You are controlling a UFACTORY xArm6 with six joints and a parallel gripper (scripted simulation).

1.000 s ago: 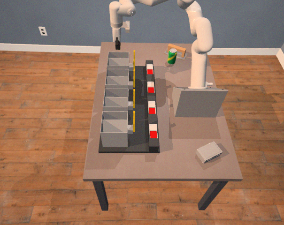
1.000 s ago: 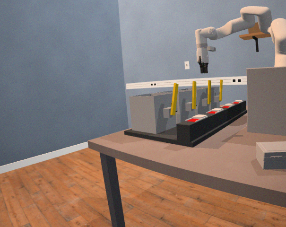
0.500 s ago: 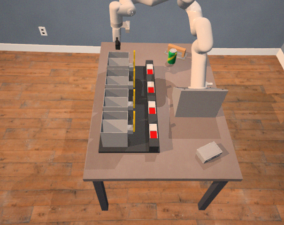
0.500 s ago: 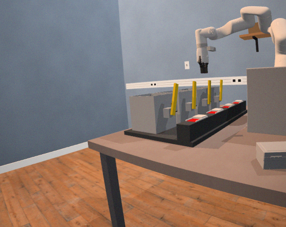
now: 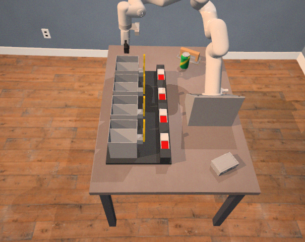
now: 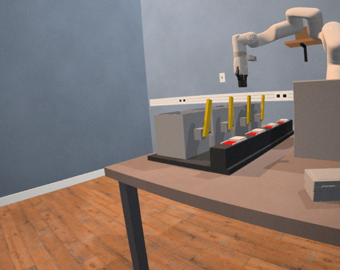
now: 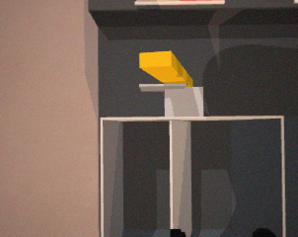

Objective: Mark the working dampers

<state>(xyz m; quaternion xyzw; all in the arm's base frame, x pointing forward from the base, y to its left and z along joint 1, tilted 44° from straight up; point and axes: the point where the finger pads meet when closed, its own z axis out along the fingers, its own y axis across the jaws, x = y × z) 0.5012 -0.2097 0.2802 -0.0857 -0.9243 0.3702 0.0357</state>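
Four grey dampers stand in a row on a dark base, the nearest (image 5: 122,150) (image 6: 168,136) at the front, the farthest (image 7: 283,173) at the back. Each has an upright yellow lever; the nearest lever (image 5: 143,130) (image 6: 207,117) and the farthest (image 5: 143,62) (image 6: 262,107) (image 7: 156,60) show. A thin blade (image 7: 171,173) is seen edge-on inside the farthest duct. All four sliders show red, from the nearest (image 5: 164,144) (image 6: 229,143) to the farthest (image 5: 161,76), each white cover on the far half. My gripper (image 5: 126,52) (image 6: 242,86) (image 7: 220,234) is partly open and empty, above the farthest damper.
A green can (image 5: 184,61) and an orange-and-grey object (image 5: 190,52) stand at the back right. A large grey block (image 5: 214,112) (image 6: 321,118) stands in front of the arm's base. A light grey case (image 5: 224,163) (image 6: 328,188) lies at the table's front right.
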